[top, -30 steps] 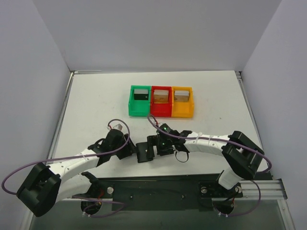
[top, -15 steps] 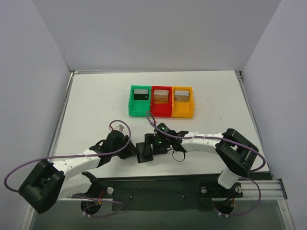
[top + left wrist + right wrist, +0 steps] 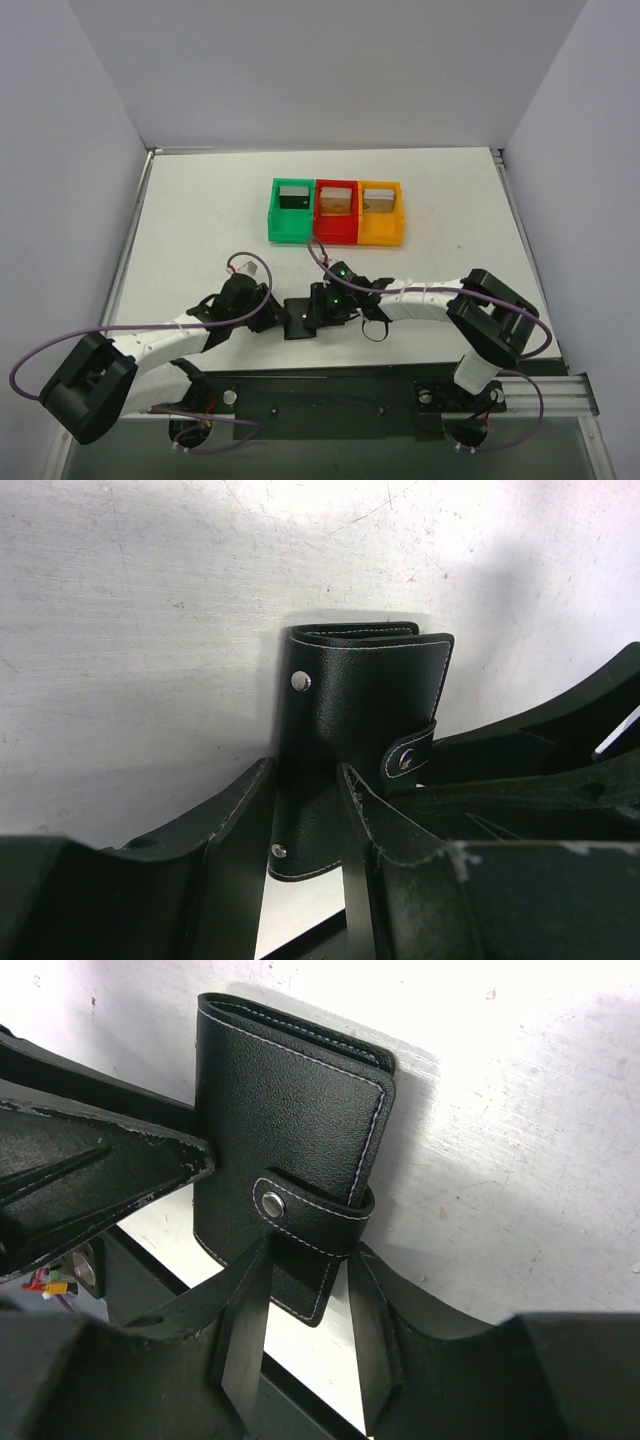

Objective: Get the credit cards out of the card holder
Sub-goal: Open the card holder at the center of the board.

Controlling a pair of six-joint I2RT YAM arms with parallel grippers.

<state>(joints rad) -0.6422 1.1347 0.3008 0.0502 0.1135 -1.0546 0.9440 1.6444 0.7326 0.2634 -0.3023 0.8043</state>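
Black card holder [image 3: 300, 317], both arms [image 3: 165, 343] reaching low, inward

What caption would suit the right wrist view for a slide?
The right pincer is closing on the snapped-shut black card holder at its strap edge on the white table.

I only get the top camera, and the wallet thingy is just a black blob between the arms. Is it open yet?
Observer: No. The right wrist view shows the card holder folded shut, its strap snapped down.
Operator: Is the left claw holding it?
Observer: Yes, in the left wrist view the left gripper clamps one end of it.
Operator: Any cards peeking out?
Observer: None show in either wrist view.
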